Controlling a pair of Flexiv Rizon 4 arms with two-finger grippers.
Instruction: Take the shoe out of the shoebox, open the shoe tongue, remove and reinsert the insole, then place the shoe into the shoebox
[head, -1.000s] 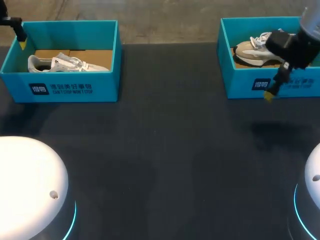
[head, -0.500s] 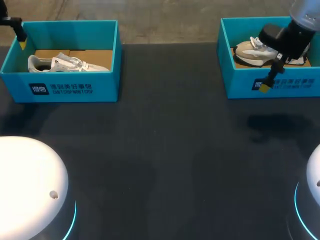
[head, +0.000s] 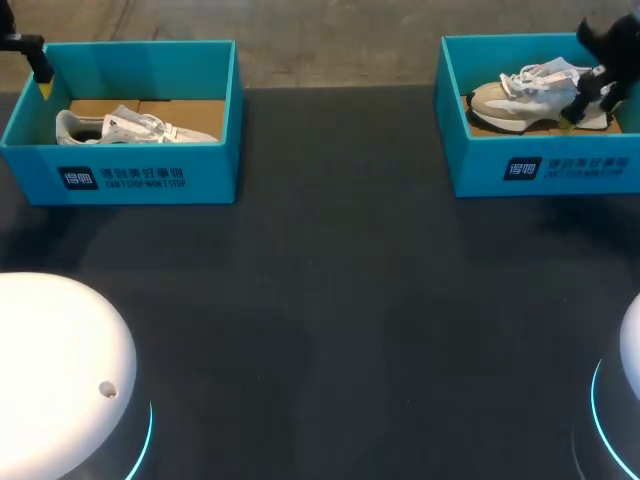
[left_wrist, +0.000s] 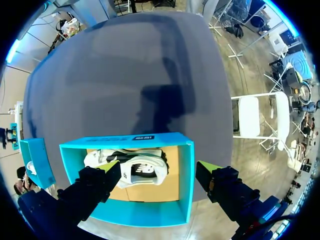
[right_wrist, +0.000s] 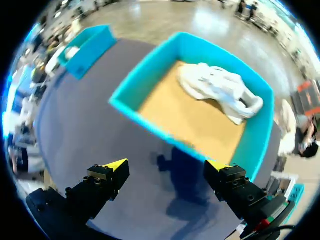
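Hovering by the right shoebox (head: 545, 165) at far right, the right gripper (right_wrist: 165, 166) has its fingers spread, holding nothing. The beige shoe (head: 525, 97) lies inside the box. The left gripper (left_wrist: 157, 167) hangs over the left shoebox (left_wrist: 186, 180) (far left), fingers apart and empty, with a white shoe (left_wrist: 142, 170) inside.

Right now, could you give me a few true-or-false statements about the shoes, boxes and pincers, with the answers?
1. The left shoe lies in the left box. True.
2. The right pincer is shut on the right shoe. False: it is open and holds nothing; the shoe lies in its box.
3. The left pincer is open. True.
4. The right box has a lid on. False: it is open at the top.
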